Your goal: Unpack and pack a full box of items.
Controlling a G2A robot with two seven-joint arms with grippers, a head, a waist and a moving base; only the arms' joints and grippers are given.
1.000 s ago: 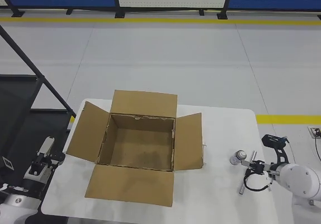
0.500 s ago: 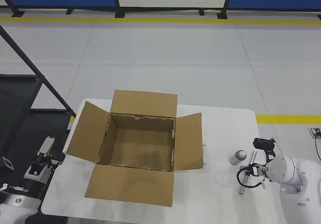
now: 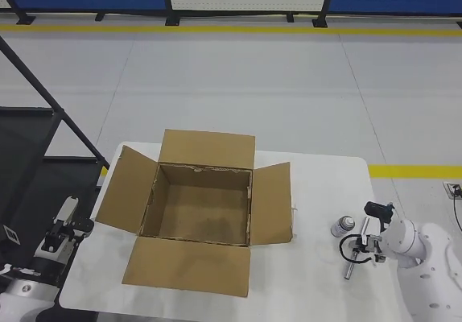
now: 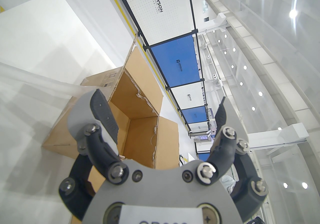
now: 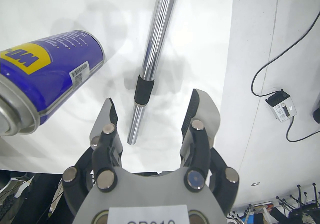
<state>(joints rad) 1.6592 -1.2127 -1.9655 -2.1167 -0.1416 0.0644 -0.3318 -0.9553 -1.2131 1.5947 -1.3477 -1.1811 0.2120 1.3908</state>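
Note:
An open cardboard box [image 3: 203,211] stands in the middle of the white table [image 3: 319,173], flaps spread, its inside bare. Right of it a blue and yellow spray can [image 3: 343,226] stands upright, seen close in the right wrist view [image 5: 45,72]. A chrome rod [image 3: 349,264] lies on the table just beside the can. My right gripper [image 5: 153,99] hangs open low over the rod's near end [image 5: 143,99], one finger on each side, not touching it. My left gripper [image 4: 160,99] is open and holds nothing, off the table's left edge, facing the box [image 4: 140,99].
A power adapter [image 5: 281,107] with its cable lies on the floor past the table's right edge. A black frame [image 3: 22,72] stands to the left of the table. Bare table top runs in front of and behind the can.
My right gripper has swung in from the right and turned, coming down over the rod's end beside the can. The rod, the can, the box and the left arm have stayed put.

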